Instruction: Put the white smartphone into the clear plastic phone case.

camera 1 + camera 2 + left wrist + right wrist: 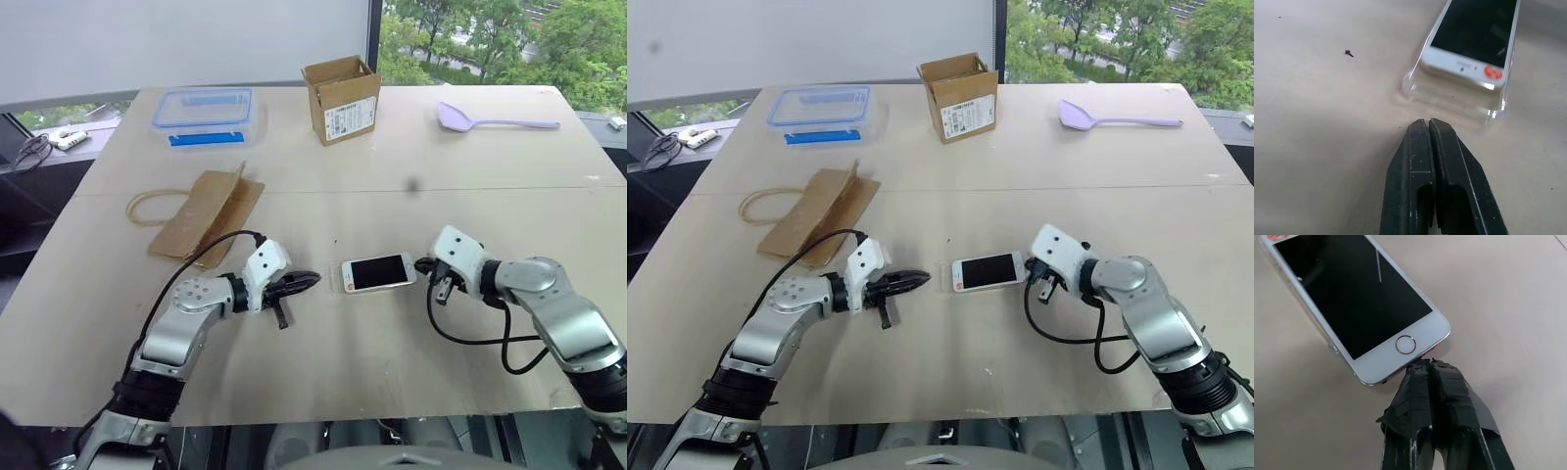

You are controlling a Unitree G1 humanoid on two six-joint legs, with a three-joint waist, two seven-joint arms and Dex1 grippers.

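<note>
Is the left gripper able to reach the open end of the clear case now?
Probably yes: the left gripper, jaws shut, points at the clear case across bare table.

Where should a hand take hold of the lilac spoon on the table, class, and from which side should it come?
Grip the lilac spoon by its long thin handle, probably near mid-length, coming down from above with the fingers across the handle. It lies flat on the table with bare surface all around it, and the handle is narrow and straight, while the broad bowl at one end would be awkward to pinch.
</note>
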